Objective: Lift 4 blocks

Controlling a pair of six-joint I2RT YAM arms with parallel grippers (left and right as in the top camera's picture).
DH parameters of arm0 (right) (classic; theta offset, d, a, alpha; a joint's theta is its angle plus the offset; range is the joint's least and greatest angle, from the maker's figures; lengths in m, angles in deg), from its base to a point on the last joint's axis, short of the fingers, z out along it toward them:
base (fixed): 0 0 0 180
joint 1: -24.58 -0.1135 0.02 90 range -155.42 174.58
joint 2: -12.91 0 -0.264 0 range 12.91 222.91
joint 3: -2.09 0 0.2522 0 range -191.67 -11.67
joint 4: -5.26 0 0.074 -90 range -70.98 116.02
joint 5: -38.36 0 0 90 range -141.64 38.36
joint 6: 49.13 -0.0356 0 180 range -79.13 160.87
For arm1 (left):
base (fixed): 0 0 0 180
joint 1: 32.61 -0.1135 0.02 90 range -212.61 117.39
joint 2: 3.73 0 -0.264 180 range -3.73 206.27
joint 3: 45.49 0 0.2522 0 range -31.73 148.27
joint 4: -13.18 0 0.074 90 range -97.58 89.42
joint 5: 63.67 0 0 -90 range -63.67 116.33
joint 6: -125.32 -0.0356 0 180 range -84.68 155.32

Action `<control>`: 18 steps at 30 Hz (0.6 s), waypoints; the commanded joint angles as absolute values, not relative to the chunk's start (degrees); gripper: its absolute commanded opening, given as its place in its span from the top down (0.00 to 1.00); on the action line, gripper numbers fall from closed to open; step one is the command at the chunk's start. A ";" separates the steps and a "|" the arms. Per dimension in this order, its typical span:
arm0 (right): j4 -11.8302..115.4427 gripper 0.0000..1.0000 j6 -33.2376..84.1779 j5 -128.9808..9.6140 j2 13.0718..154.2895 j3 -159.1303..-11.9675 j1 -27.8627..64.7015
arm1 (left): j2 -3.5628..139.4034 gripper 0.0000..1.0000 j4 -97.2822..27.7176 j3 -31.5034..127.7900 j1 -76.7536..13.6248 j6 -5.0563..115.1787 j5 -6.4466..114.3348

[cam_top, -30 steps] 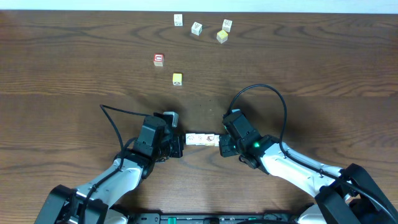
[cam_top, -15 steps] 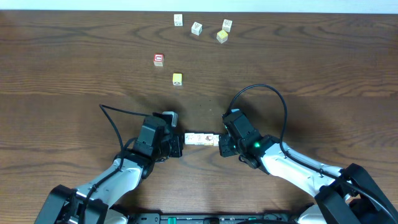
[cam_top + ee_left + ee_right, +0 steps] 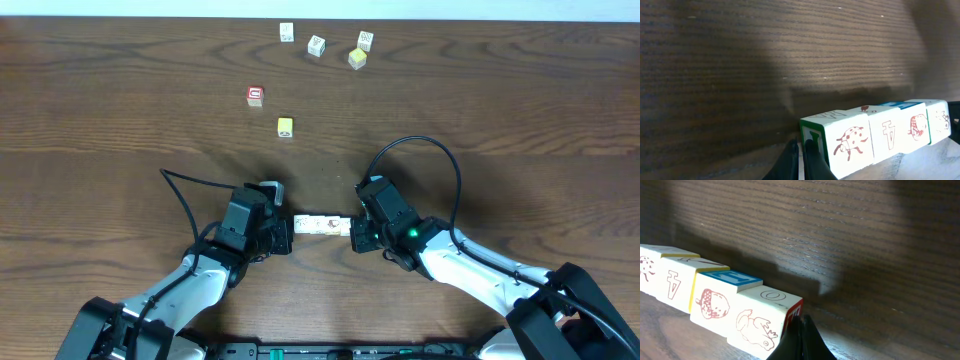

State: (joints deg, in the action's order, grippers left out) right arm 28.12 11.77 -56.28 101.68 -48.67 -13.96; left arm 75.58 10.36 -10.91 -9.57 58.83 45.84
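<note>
Four white blocks (image 3: pixel 322 224) with red animal and letter prints form one end-to-end row between my two grippers. My left gripper (image 3: pixel 291 233) is shut, its tips pressed against the green-edged ladybird block (image 3: pixel 847 145) at the row's left end. My right gripper (image 3: pixel 353 233) is also shut, pushing on the red-edged end block (image 3: pixel 762 322). The row (image 3: pixel 715 297) rests on the table, casting a shadow on the wood behind it. Neither pair of fingers has anything between them.
At the far edge lie three small white cubes (image 3: pixel 287 32) (image 3: pixel 316 45) (image 3: pixel 365 40) and a yellow cube (image 3: pixel 357 58). A red cube (image 3: pixel 255 96) and another yellow cube (image 3: pixel 285 126) sit nearer the middle. Cables loop beside both arms.
The row and both grippers have barely shifted; the blocks stay pinched between the two shut grippers.
</note>
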 commanded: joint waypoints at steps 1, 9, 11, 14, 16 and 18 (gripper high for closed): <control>28.19 0.99 10.85 -58.38 102.07 -48.75 -13.13 | 75.80 0.93 11.13 -10.83 -9.17 61.43 46.40; 28.17 0.99 10.50 -62.67 102.07 -48.75 -8.08 | 75.80 0.93 11.52 -10.83 -9.17 62.48 46.64; 28.19 0.99 10.48 -62.69 102.07 -48.75 -7.84 | 75.80 0.92 11.52 -10.83 -9.17 62.50 46.67; 28.26 0.99 10.45 -62.67 102.07 -48.75 -7.86 | 75.80 0.93 11.50 -10.83 -9.17 62.48 46.67; 28.28 0.99 10.24 -62.69 102.07 -48.75 -7.86 | 75.80 0.93 11.48 -10.83 -9.17 62.50 46.67; 28.32 0.99 9.58 -62.69 102.07 -48.73 -7.86 | 75.80 0.93 11.24 -10.83 -9.17 63.01 46.67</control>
State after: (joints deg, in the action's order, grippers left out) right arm 28.32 10.91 -62.01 101.68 -48.67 -8.10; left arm 75.58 11.37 -10.94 -9.46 62.37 45.92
